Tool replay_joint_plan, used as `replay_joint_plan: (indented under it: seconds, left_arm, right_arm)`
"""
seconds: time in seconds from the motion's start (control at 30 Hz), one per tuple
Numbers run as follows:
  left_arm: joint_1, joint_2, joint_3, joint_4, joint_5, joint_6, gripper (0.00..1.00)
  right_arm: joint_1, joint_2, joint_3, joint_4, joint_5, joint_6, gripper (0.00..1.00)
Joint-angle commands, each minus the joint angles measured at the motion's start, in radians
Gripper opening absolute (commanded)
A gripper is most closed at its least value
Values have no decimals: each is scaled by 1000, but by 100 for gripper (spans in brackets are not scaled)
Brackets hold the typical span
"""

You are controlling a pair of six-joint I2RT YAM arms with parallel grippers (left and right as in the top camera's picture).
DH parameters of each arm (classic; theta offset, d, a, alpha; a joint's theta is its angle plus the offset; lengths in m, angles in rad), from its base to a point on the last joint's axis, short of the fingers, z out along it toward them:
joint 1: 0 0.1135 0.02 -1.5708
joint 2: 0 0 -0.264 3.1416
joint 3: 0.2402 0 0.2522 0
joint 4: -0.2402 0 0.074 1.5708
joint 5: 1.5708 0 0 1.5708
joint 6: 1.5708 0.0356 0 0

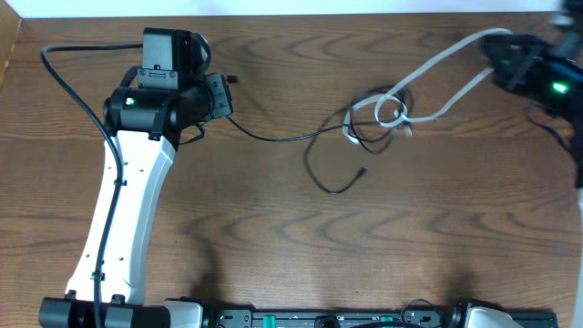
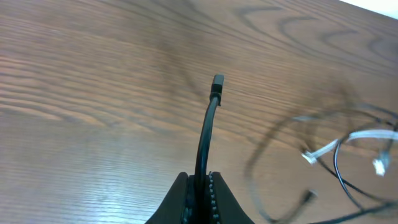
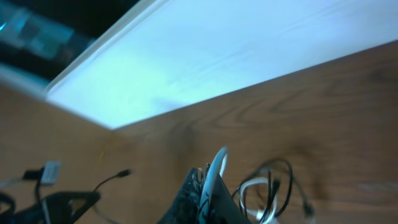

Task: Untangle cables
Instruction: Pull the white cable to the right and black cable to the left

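Note:
The black cable (image 1: 273, 137) runs from my left gripper (image 1: 225, 94) across the table to a knot (image 1: 378, 117) right of centre. Its other end (image 1: 363, 170) lies loose in front of the knot. In the left wrist view the gripper (image 2: 200, 177) is shut on the black cable, whose short plug end (image 2: 217, 82) sticks out past the fingertips. The white cable (image 1: 437, 64) rises from the knot to my right gripper (image 1: 499, 47) at the far right. In the right wrist view that gripper (image 3: 205, 177) is shut on the white cable (image 3: 216, 165), and the tangled loops (image 3: 267, 186) lie beyond it.
The white left arm (image 1: 123, 200) reaches from the front edge up the left side, with its thick black wire (image 1: 73, 87) looping to the far left. The table's far edge (image 3: 186, 68) is close behind the right gripper.

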Motion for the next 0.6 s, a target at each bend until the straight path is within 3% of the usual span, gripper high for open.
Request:
replay_joint_plan:
  seconds: [0.0,0.33,0.57]
  left_arm:
    - [23,4,16,-6,-102,24,8]
    - [167,4,16,-36,-172,32,8]
    - [217,4,16,-48,-172,44,7]
  right_arm:
    - [-88,-35,7,-24,20,-35,1]
    - [-265,-32,7,-32,77,-48,1]
    - [-312,-19,7,26,100,-27,1]
